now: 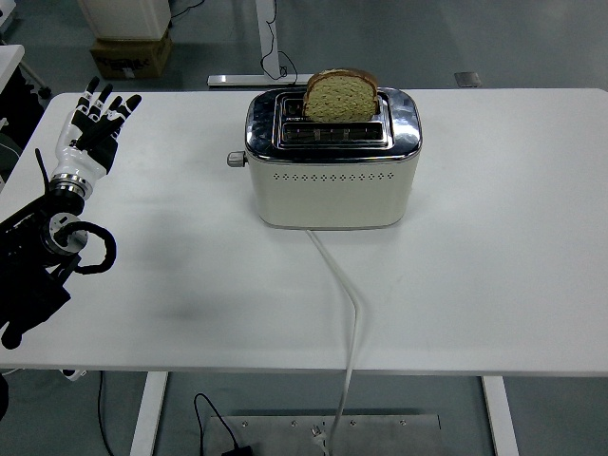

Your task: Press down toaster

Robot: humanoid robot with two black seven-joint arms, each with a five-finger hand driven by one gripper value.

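Observation:
A cream toaster (pixel 332 176) with a chrome top stands at the middle back of the white table (pixel 494 266). A slice of brown bread (pixel 340 95) sticks up out of its far slot. Its small lever knob (pixel 235 160) juts from the left end, raised. My left hand (pixel 95 123) hovers over the table's far left, fingers spread and holding nothing, well to the left of the lever. No right arm shows.
The toaster's white cord (pixel 342 294) runs from its front over the table's near edge to the floor. A cardboard box (pixel 131 55) and a metal stand base (pixel 256 81) sit on the floor behind the table.

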